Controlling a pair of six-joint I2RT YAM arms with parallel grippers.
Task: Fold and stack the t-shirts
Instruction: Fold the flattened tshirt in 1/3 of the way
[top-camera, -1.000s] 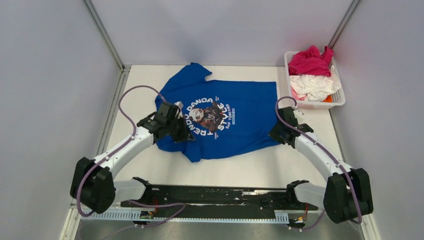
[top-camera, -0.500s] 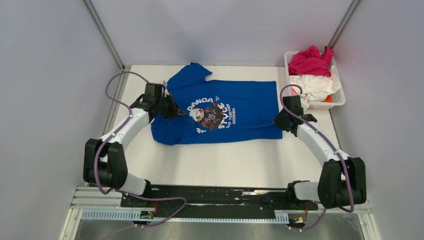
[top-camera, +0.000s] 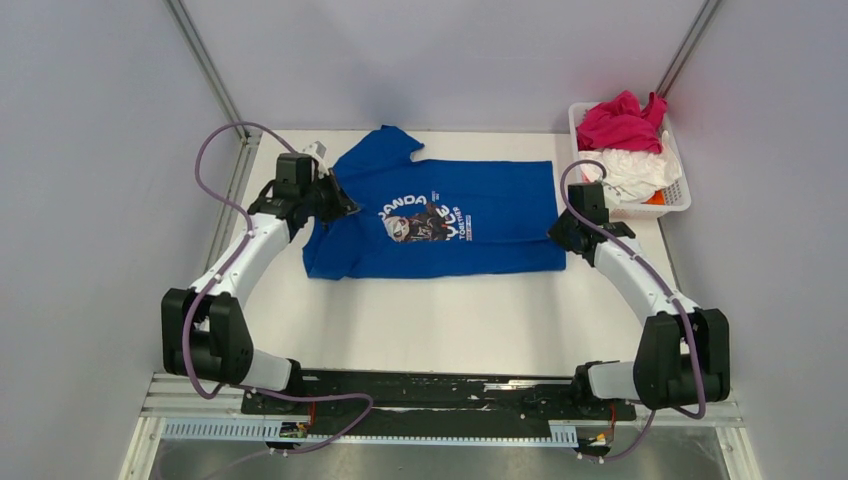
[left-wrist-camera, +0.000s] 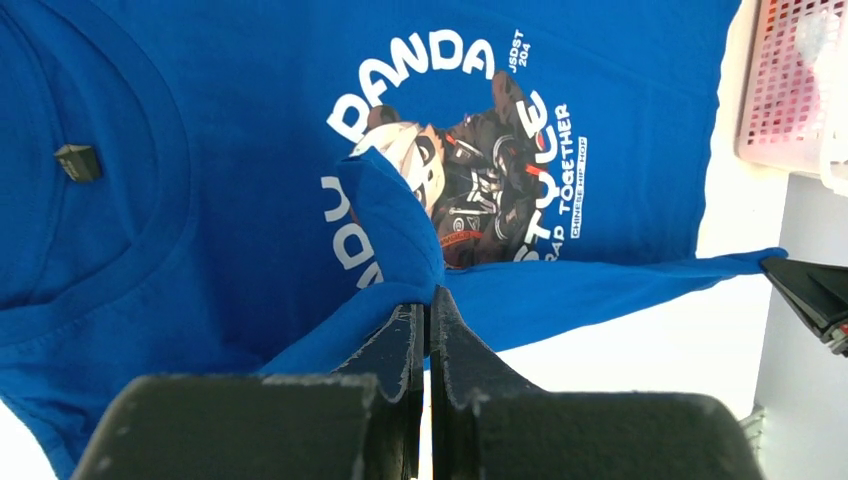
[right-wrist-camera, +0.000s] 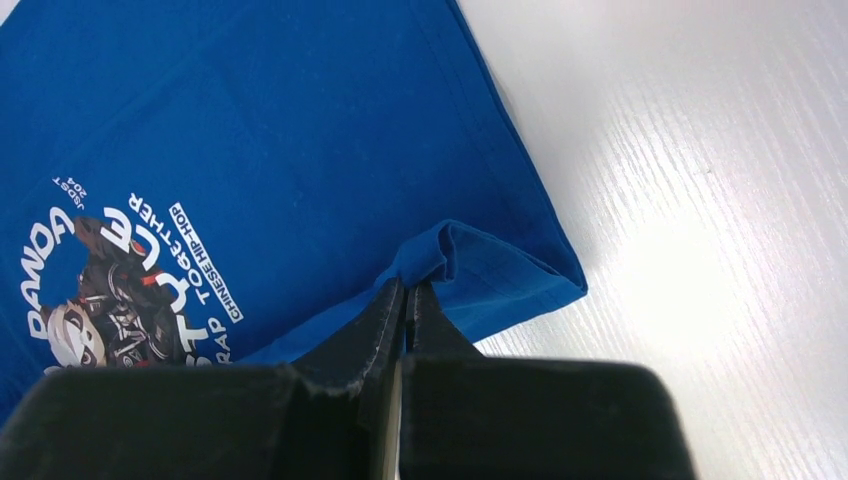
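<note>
We are reading white lettering on the blue shirt (left-wrist-camera: 620, 110), all of it ringing the round print (left-wrist-camera: 470, 180). "PANDA" is arching over the top, "STYLE" is curving down one side, and just outside it "RAP TOGETHER" and a smaller "CHINESE HIP-HOP" are running along. "JSDST 204" is sitting by PANDA's last letter. A fold is hiding the remaining letters.
</note>
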